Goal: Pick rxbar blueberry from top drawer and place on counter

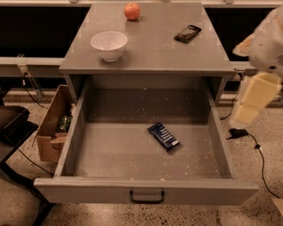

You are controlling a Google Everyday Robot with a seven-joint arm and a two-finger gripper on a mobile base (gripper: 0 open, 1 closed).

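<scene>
— What did we find at the far left?

— We saw a cardboard box on the floor, just beside the left wall of the top drawer. The drawer stood pulled open below the counter.

— And on the counter?

— We noted a white bowl near its front left corner and an apple behind it, near the back edge. Further right lay a dark wrapped bar, well apart from both.

— Where did we find the rxbar blueberry?

— It lay flat on the speckled drawer floor, a little right of the middle and turned at a slant. It touched none of the walls. The dark handle sat on the front panel, just left of the bar's position.

— And the gripper?

— We saw it at the right, outside the drawer, hanging beyond the right wall and above the floor. It was well apart from the bar and held nothing that we could see. It was wide open.

— Anything past it?

— A black cable ran across the floor beneath it.
</scene>
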